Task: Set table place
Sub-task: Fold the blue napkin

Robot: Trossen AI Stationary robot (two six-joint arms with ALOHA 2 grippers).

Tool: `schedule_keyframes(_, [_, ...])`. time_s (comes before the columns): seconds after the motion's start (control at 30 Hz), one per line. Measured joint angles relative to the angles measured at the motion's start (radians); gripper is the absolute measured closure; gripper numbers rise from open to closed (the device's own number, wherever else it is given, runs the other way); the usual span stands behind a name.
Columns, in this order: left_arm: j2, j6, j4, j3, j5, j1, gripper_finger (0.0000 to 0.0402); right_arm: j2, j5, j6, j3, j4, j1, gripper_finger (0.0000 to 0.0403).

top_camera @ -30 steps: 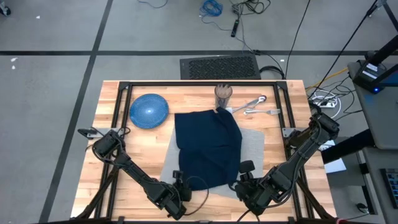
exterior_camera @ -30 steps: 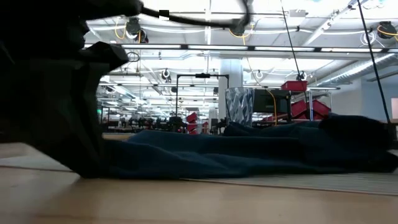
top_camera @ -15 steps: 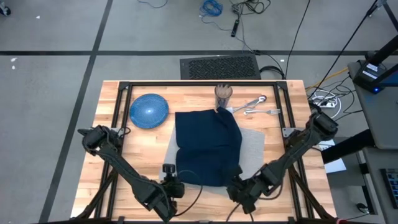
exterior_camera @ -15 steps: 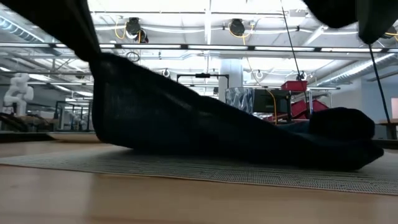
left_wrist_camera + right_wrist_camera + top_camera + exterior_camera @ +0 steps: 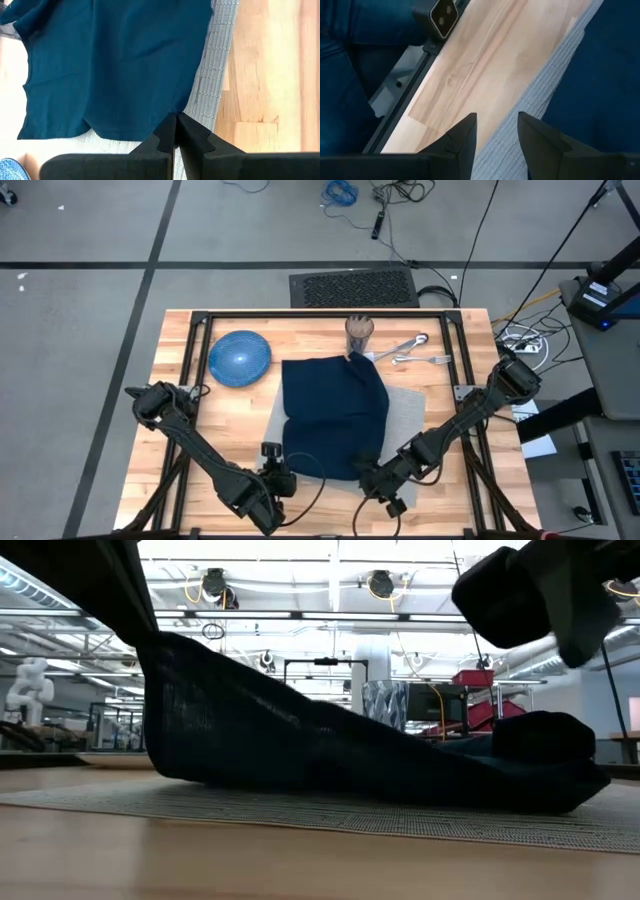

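High view: the navy napkin (image 5: 333,417) covers the grey placemat (image 5: 408,416) mid-table. Left wrist view: the left gripper (image 5: 175,126), fingers closed, pinches the napkin's corner. Right wrist view: the right gripper (image 5: 496,131), half open and empty, must probably take the other corner.

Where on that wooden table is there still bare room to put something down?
Bare wood on the table lies below the blue plate, left of the grey placemat, and along the right edge. Crowded: the far side with cup and cutlery, and the napkin between both grippers.
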Motion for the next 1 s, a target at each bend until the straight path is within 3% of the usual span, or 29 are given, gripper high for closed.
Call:
schedule_keyframes(0.53, [0.000,0.002,0.005,0.000,0.000,0.004,0.0401,0.081,-0.053,-0.004,-0.002,-0.053,-0.065,0.0275])
schedule_keyframes(0.73, [-0.001,0.002,0.005,0.000,-0.001,0.004,0.0401,0.081,-0.046,0.047,-0.002,-0.198,-0.077,0.0275])
schedule_keyframes(1.0, [-0.001,0.002,-0.001,0.001,-0.001,0.004,0.0401,0.078,0.002,0.056,-0.002,-0.237,-0.077,0.0275])
